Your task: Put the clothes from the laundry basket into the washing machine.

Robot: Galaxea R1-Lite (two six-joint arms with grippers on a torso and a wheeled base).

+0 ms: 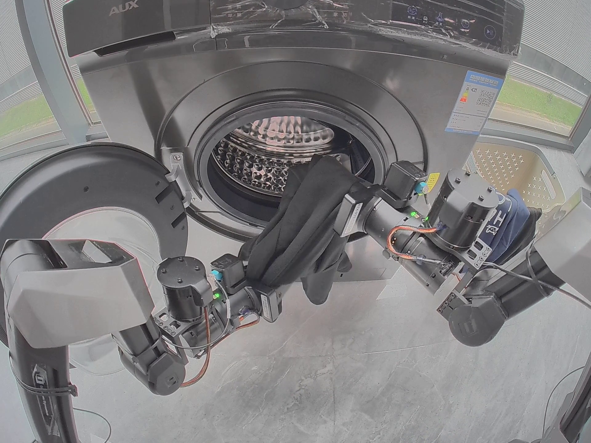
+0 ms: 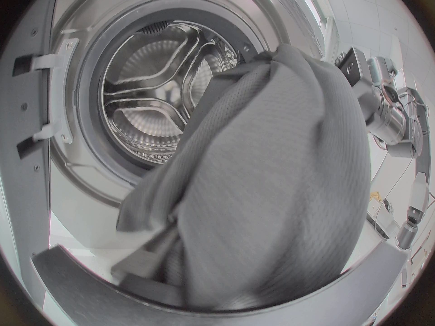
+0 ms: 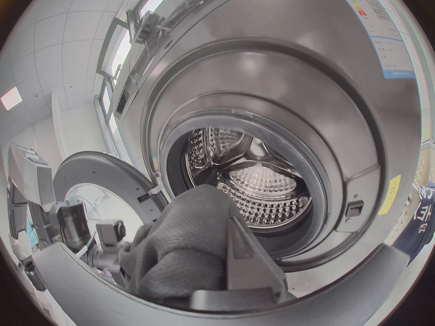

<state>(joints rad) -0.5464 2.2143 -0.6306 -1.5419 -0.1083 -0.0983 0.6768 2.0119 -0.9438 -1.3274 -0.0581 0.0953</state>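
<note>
Off to the left, the round door of the washing machine stands swung fully open, its inner side facing the room. Low before it is the left gripper, angled up toward the machine's opening. It is opening at the lower end of a dark garment. The wrist view shows one finger pressed along the cloth; the other is buried under the folds.

Centre: the garment hangs in a thick band between the two arms, rising from the left gripper to the rim of the opening. Its upper end lies against the lower right of the door seal, not yet inside. A loose tail droops below the band, clear of the grey floor. Behind it the steel drum has nothing in it that I can see.

Right of centre: the right gripper is up at the rim, closed on the garment's upper end. From its own camera, a finger sits tight against the bunched cloth.

Further right, a blue-and-white label is stuck on the machine's front panel. Beside the machine stands the cream laundry basket, perforated walls, with a navy garment with white lettering lying in it, partly behind the right arm.
</note>
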